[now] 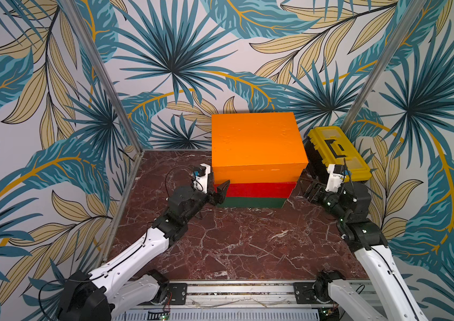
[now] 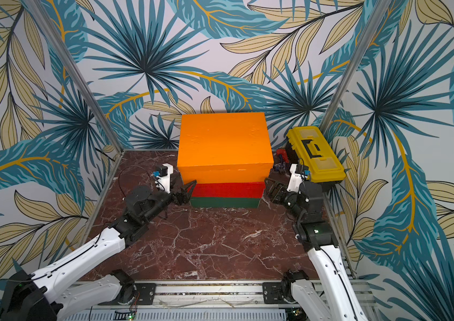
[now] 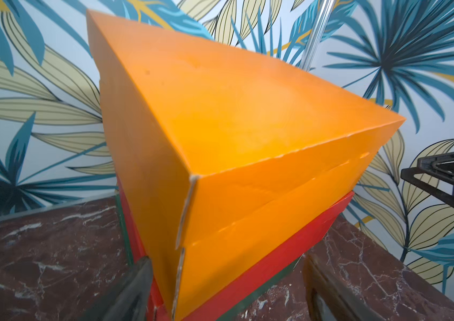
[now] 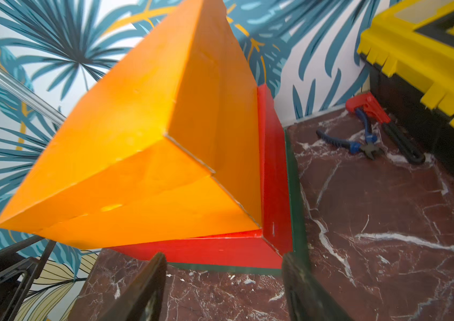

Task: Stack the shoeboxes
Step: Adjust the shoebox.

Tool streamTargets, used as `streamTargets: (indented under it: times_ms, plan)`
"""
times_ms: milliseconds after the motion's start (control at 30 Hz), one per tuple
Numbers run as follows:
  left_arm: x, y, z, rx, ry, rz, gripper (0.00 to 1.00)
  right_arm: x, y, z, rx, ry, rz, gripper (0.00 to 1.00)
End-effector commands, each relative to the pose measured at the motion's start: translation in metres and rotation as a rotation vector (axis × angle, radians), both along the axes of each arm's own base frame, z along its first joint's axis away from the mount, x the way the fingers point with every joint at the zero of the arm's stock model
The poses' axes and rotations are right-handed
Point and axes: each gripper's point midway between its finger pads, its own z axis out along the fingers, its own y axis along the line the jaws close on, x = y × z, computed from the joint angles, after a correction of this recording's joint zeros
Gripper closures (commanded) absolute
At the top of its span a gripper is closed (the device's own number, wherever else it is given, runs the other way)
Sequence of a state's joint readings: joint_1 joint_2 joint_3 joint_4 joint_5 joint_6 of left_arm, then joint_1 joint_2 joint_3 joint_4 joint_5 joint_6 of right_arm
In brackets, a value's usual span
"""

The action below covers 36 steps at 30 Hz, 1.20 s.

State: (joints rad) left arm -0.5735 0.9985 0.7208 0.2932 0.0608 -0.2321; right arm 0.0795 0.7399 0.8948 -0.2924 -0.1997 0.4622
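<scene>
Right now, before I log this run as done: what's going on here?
The boxes are stacked: green box at bottom, red box on it, orange box on top. Both grippers are open, holding nothing: left gripper at the stack's near left corner, right gripper just off its right side.

orange shoebox [image 1: 256,144]: top of stack, lid on, overhangs front
red shoebox [image 1: 259,189]: middle, lidded
dark green shoebox [image 1: 253,202]: bottom, flat on marble surface [image 1: 234,244]

robot test booth — leaf-print walls [image 1: 248,69], aluminium posts [image 1: 103,75], marble-look tabletop [image 1: 234,244]
</scene>
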Motion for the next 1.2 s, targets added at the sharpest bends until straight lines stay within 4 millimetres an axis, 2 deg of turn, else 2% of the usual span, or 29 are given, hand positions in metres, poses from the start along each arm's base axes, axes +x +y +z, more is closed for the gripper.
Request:
streamTargets:
  times_ms: [0,133,233,367,467,600,633,700,833,1000,1167]
  plan:
    - [-0.021,0.008,0.05,-0.059,-0.103,-0.024,0.13,-0.008,-0.004,0.034,-0.019,-0.071,-0.019,0.31]
    - [-0.031,0.03,0.087,-0.083,-0.149,0.046,0.11,0.007,0.0,0.075,-0.022,-0.107,0.001,0.31]
    - [-0.027,0.041,0.114,-0.073,-0.16,0.099,0.09,0.025,0.003,0.111,-0.054,-0.125,0.015,0.31]
    - [0.002,0.047,0.148,-0.063,-0.156,0.127,0.08,0.052,0.006,0.153,-0.112,-0.126,0.03,0.32]
    - [0.031,0.042,0.168,-0.04,-0.17,0.133,0.08,0.073,0.011,0.177,-0.135,-0.153,0.049,0.35]
    - [0.07,0.03,0.185,0.005,-0.183,0.121,0.08,0.101,0.024,0.198,-0.166,-0.198,0.116,0.65]
    - [0.08,0.027,0.187,0.013,-0.188,0.119,0.08,0.11,0.025,0.2,-0.171,-0.202,0.12,0.69]
    - [0.098,0.024,0.192,0.022,-0.195,0.124,0.08,0.127,0.028,0.201,-0.184,-0.21,0.13,0.7]
    - [0.141,0.02,0.187,0.041,-0.185,0.126,0.08,0.165,0.037,0.192,-0.193,-0.185,0.173,0.7]
    - [0.197,0.018,0.164,0.067,-0.118,0.129,0.07,0.219,0.049,0.169,-0.191,-0.132,0.225,0.67]
    - [0.251,0.018,0.127,0.095,-0.019,0.124,0.07,0.265,0.055,0.138,-0.178,-0.12,0.237,0.63]
